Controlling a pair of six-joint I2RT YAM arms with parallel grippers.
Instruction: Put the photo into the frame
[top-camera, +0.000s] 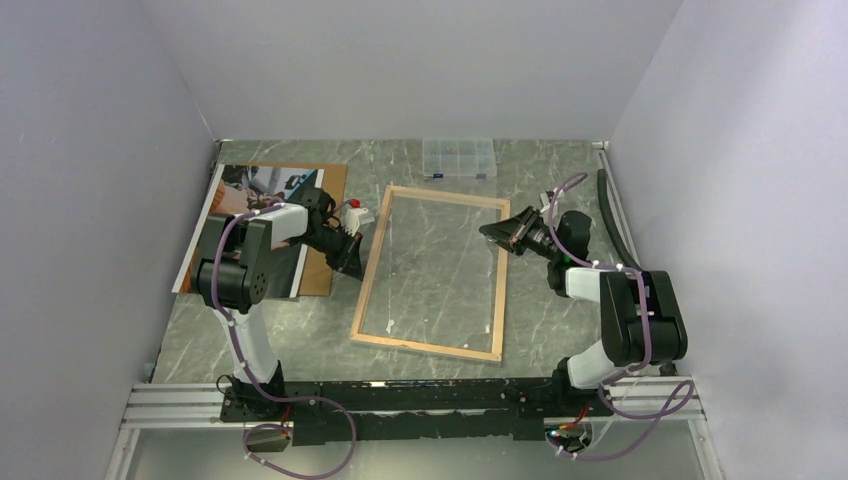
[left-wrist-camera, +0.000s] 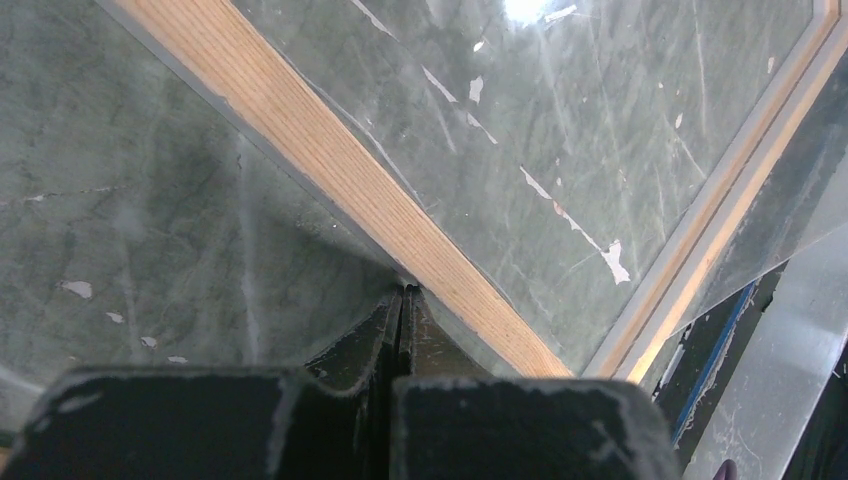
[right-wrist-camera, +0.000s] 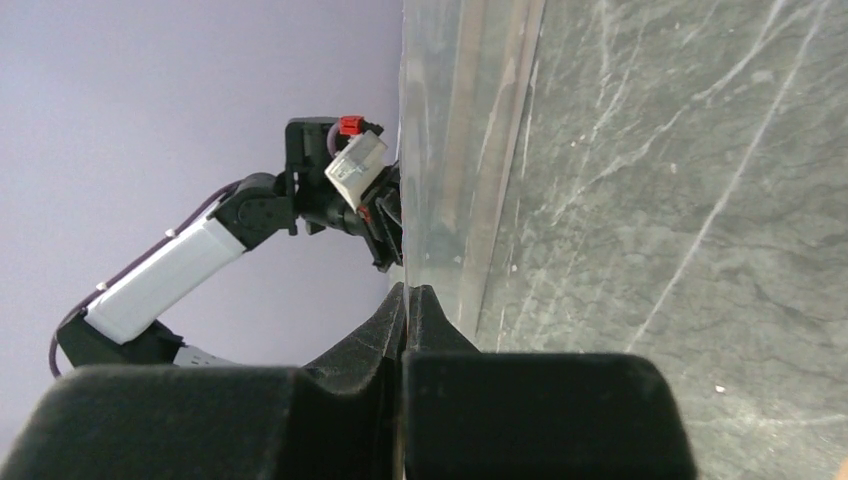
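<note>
Your green bench (top-camera: 560, 330) holds one frame (top-camera: 425, 347), one photo (top-camera: 265, 180) half under the left arm (top-camera: 245, 262); left fingers (left-wrist-camera: 375, 335), right fingers (right-wrist-camera: 385, 325) clenched.

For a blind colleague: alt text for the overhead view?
A rectangular wooden picture frame lies on the green marble table, the left gripper and right gripper shut at its long sides. The paper photo lies left, on a brown board.
</note>
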